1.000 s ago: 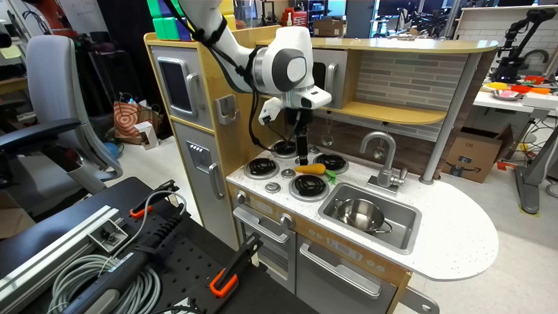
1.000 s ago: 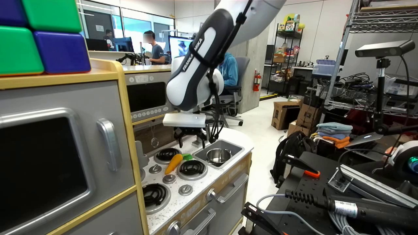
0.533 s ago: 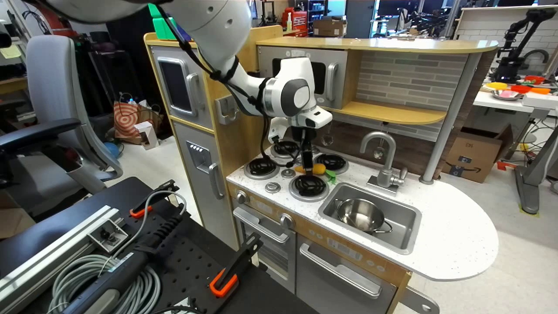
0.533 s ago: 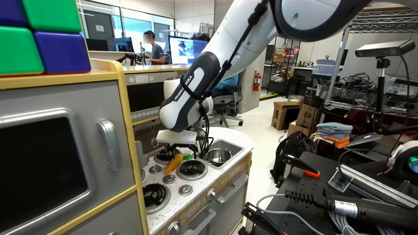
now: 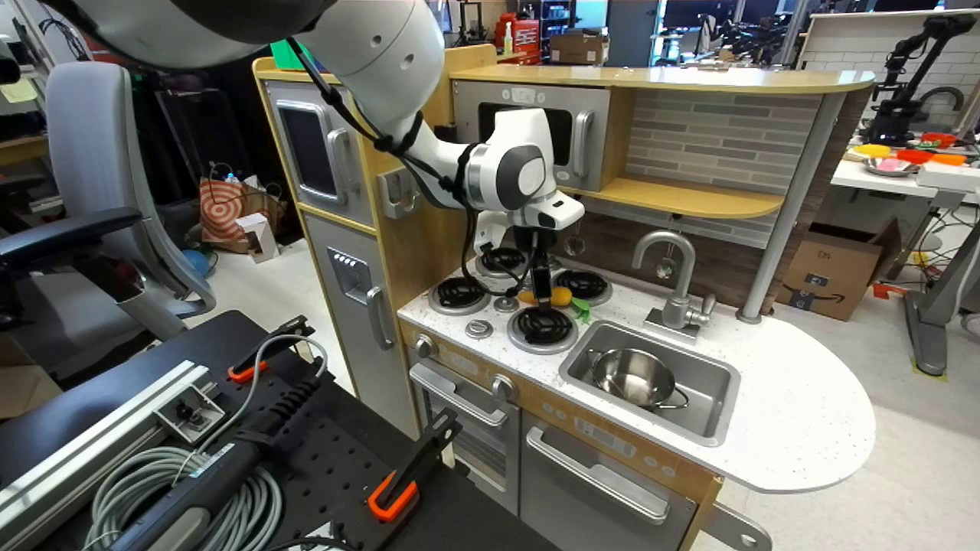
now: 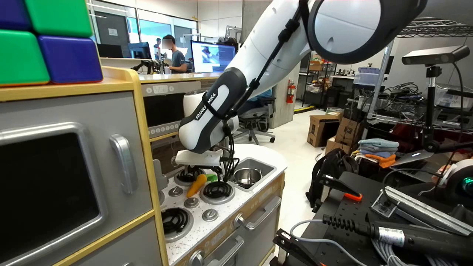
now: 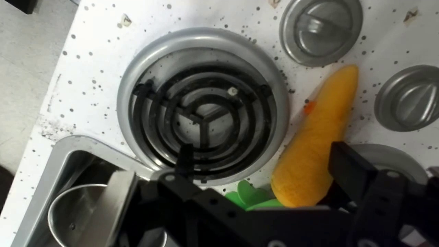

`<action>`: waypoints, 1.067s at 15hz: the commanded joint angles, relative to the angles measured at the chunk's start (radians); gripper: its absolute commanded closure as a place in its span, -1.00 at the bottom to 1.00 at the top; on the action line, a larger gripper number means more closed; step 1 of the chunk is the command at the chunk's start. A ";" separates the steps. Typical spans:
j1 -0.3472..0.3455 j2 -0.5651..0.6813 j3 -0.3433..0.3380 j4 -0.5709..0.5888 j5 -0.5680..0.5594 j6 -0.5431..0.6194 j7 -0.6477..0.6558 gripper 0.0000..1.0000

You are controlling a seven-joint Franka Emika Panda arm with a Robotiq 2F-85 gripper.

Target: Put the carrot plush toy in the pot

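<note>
1. Jaws of the gripper (image 7: 263, 152) seen wide apart in the wrist view, nothing clamped. One finger (image 7: 186, 157) is held over the burner (image 7: 204, 130), the other at lower right.

2. Carrot (image 7: 313, 144) found between the jaws, right of frame centre, laid on the counter (image 7: 92, 103); thick end low, tip slanted to upper right. Leaves (image 7: 252, 197) partly hidden by the gripper. Carrot lies nearer the frame-right finger; contact cannot be told.

3. Step in hand judged to be the grasp, not yet made. Gripper best shifted slightly toward frame right, so the carrot is centred, and turned a little, so the jaws are closed square across the slanted body. Thick end preferred over leaves. Plush expected to give; a firm squeeze should be tolerated.

4. Any lowering to be done with the coil watched: the frame-left finger could be caught there. Knobs (image 7: 320, 29) noted near the tip, upper right; a long slide that way judged unwise.

5. Pot (image 5: 632, 376) seen inside the sink (image 5: 724, 409), right of and below centre in an exterior view. Sink rim is the edge to be cleared; lift advised before sideways travel.

6. Carry best routed low-frame, since faucet (image 5: 683, 287) and shelf (image 5: 689, 200) are set higher up. Cables (image 6: 230, 164) hang beside the gripper; snagging to be guarded against.
</note>
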 commanded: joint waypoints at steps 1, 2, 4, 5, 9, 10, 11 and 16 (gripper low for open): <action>0.005 0.050 -0.008 0.064 0.005 0.001 0.011 -1.00; 0.000 0.059 -0.002 0.077 0.008 0.005 0.005 -1.00; -0.002 0.078 -0.002 0.109 0.012 0.001 0.011 -1.00; -0.003 0.088 -0.004 0.127 0.013 0.005 0.016 -1.00; -0.004 0.133 -0.016 0.208 0.010 -0.007 0.047 -1.00; -0.005 0.145 -0.019 0.230 0.009 -0.012 0.056 -1.00; -0.007 0.158 -0.022 0.251 0.008 -0.019 0.067 -1.00; -0.018 0.218 -0.043 0.336 -0.001 -0.044 0.111 -0.31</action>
